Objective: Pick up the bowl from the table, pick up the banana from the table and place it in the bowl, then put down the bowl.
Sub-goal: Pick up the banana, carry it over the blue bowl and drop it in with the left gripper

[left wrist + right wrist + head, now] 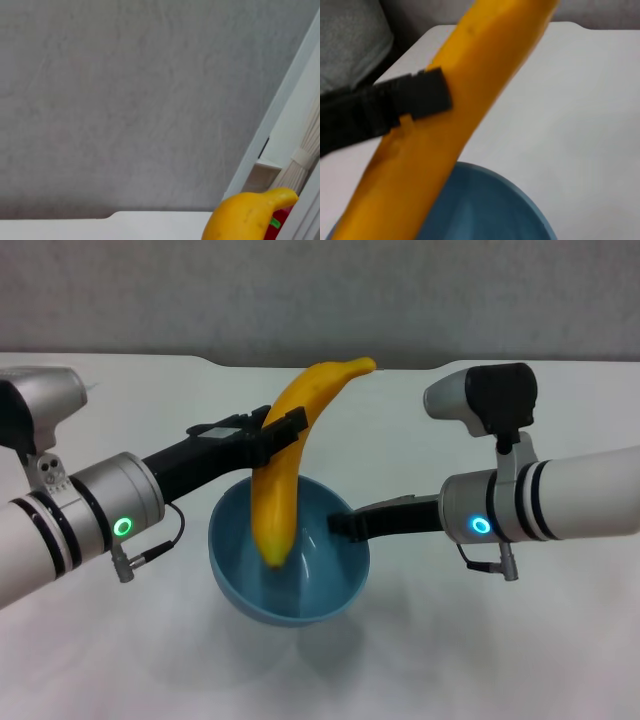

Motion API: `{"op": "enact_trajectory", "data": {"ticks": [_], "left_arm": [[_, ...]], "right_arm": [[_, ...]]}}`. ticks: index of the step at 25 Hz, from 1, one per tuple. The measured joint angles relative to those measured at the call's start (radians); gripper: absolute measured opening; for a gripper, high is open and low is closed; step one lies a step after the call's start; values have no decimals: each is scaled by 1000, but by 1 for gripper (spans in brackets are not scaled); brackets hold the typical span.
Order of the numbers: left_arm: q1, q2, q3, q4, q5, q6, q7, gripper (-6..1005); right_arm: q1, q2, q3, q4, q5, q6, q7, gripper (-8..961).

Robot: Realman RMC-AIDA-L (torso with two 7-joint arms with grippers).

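Mid-step: banana [285, 465] over bowl [290, 565], centre of head view. Left gripper [285, 432] fingers pinching banana about mid-length, coming in from left. Right gripper [340, 525] fingers clamped on bowl's right rim, bowl seemingly lifted off table [560, 640], shadow beneath.

Banana long axis steep, near upright, leaning: stem tip up and toward upper right, lower end down inside bowl, near or touching the inner wall, can't tell which.

To finish well: lower left arm and tilt banana flatter so it lies against the inner wall before spreading fingers; longer than bowl is wide, so likely ends up propped over rim. Hold bowl level, release low to avoid bounce-out.
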Motion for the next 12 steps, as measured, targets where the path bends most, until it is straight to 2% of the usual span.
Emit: {"op": "enact_trajectory", "data": {"ticks": [12], "left_arm": [[-7,-2,2,77,-129,-75,136,651]], "right_arm": [[-18,-3,54,7,-7,39,-6,50]]}}
